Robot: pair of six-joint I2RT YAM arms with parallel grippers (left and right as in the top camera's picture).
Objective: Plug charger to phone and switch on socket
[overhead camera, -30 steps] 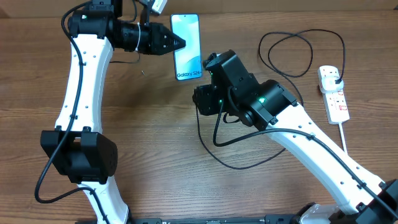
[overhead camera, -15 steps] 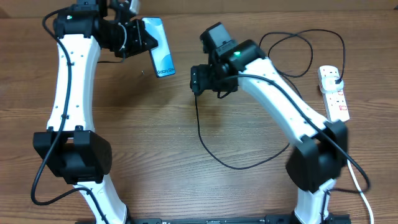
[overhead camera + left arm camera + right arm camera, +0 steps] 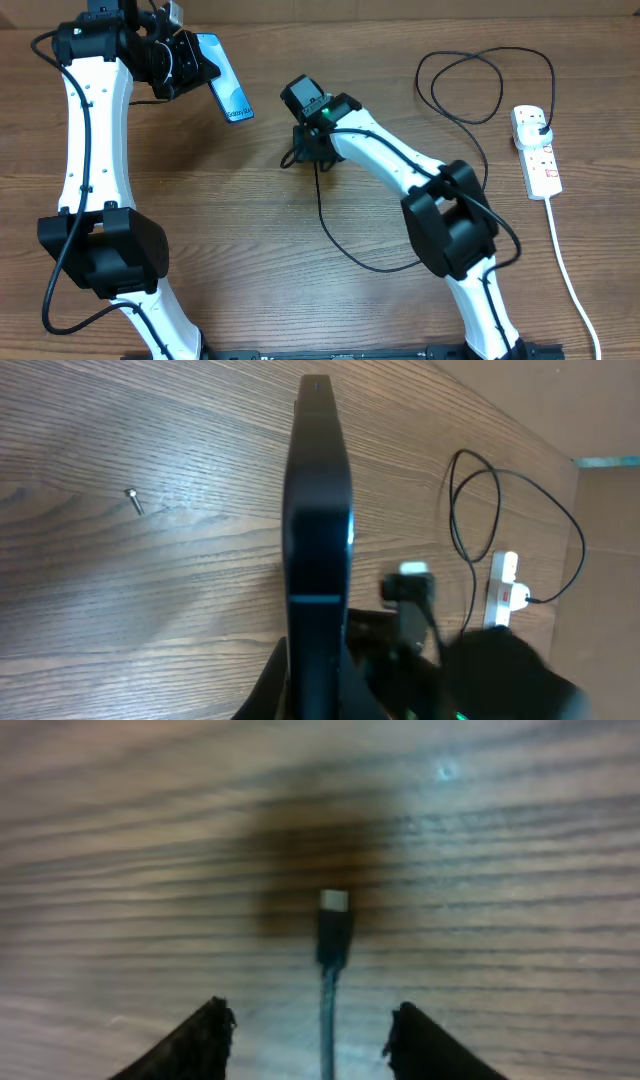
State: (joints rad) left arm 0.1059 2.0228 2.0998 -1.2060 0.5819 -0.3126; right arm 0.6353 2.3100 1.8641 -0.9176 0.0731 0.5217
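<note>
Left jaws clamped tight on the phone (image 3: 318,510), seen edge-on in the wrist view. Held up clear of the desk (image 3: 250,260) at the far left, tilted, gripped by the top end so the "Galaxy" end sticks out free toward the middle. Presumably done to leave the port end open for whatever comes at it.

Right jaws hanging low over the tip of the charger (image 3: 330,235), parted rather than shut, one finger either side of the cable and touching nothing. Connector (image 3: 334,925) lying flat on the wood, metal end pointing away from the wrist camera, dead centre in the gap. Nicely lined up for a pinch just behind the tip.

Rest of the black cable looping back across the desk to the socket (image 3: 537,150) at the far right, white plug looking seated in its top outlet. Switch state? Too small to tell.

Nothing in the phone yet, so early days. Tricky bit, probably: thin floppy lead, easy to grab crooked and twist the tip off-axis.
</note>
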